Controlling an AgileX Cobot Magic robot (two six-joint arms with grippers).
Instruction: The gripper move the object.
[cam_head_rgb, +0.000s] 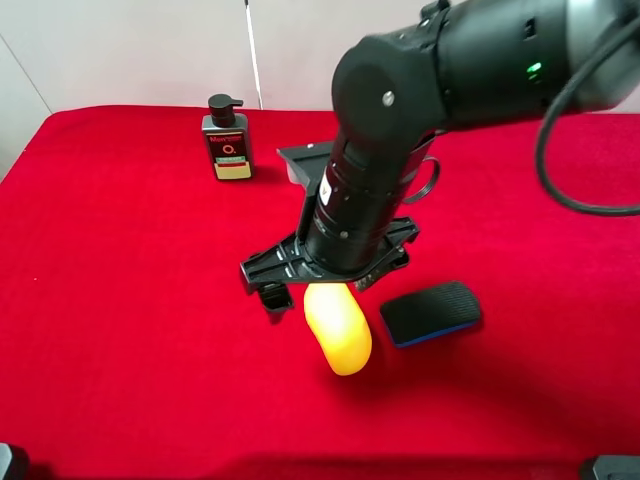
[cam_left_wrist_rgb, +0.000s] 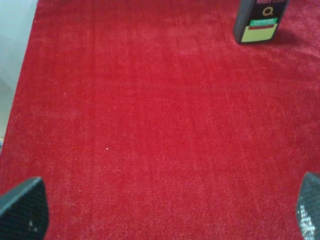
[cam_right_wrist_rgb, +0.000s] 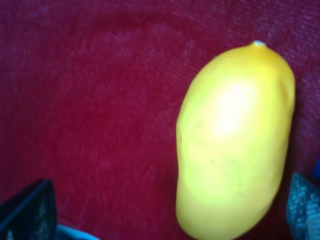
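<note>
The yellow mango-like object (cam_head_rgb: 338, 330) lies on the red cloth near the front middle. My right gripper (cam_head_rgb: 322, 288), a black claw on a thick dark arm reaching in from the upper right, hangs just over the object's far end. In the right wrist view the object (cam_right_wrist_rgb: 235, 145) lies nearer the right of the two fingertips (cam_right_wrist_rgb: 27, 212), which stand wide apart and do not touch it. My right gripper (cam_right_wrist_rgb: 165, 210) is open. My left gripper (cam_left_wrist_rgb: 160, 210) is open and empty over bare cloth.
A black eraser with a blue edge (cam_head_rgb: 430, 312) lies just right of the object. A dark pump bottle (cam_head_rgb: 227, 138) stands at the back left, also in the left wrist view (cam_left_wrist_rgb: 260, 20).
</note>
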